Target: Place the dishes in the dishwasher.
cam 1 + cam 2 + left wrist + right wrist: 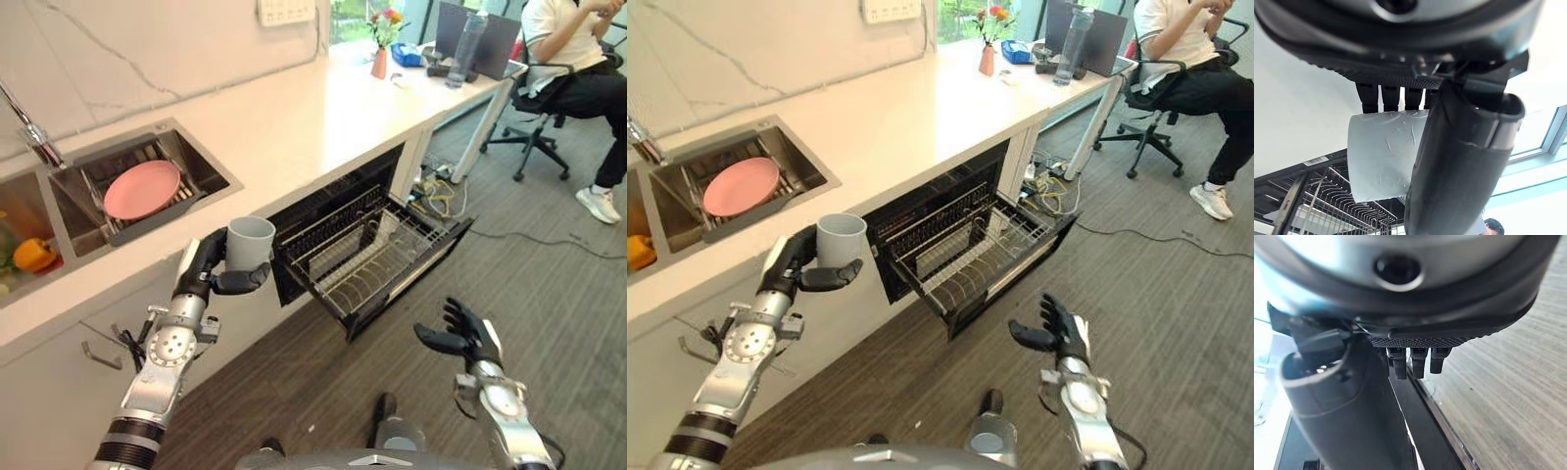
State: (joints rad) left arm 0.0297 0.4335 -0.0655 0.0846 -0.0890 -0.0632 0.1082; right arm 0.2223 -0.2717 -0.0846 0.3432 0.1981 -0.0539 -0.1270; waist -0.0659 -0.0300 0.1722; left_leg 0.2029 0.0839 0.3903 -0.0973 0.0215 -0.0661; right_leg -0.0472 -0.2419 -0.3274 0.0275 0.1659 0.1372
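My left hand [204, 266] is shut on a pale grey cup [250, 242], held upright in front of the counter edge, left of the dishwasher. The left wrist view shows the cup [1382, 154] pinned between fingers and thumb [1459, 166]. The dishwasher's wire rack [364, 257] is pulled out under the counter and holds no dishes that I can see. A pink plate [142, 188] lies on a drain rack in the sink [211, 176]. My right hand [460, 335] hangs open over the floor, right of the rack, holding nothing.
A faucet [29, 130] stands at the sink's left, with an orange pepper [34, 255] in the left basin. On the far counter are a flower vase [380, 54] and a laptop [490, 39]. A person [578, 59] sits on an office chair at the right.
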